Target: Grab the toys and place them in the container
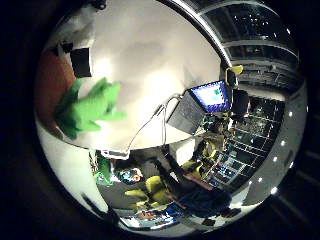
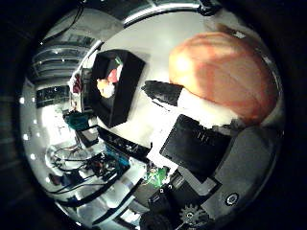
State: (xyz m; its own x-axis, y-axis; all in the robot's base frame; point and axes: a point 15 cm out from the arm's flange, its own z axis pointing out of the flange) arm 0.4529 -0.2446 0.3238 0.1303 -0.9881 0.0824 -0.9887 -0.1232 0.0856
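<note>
Toys in reach: green plush toy (image 1: 90, 107) close to the palm.
Orange plush toy (image 2: 223, 74) fills the upper right, the robot hand (image 2: 201, 143) gripping it; black container (image 2: 117, 86) nearby.

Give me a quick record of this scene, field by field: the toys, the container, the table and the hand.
green toy: plush, close to the palm
orange toy: large rounded plush, close to the palm
container: black bin on the table, small toys already inside
hand: black and white parts beside the orange toy; grip unclear
</note>
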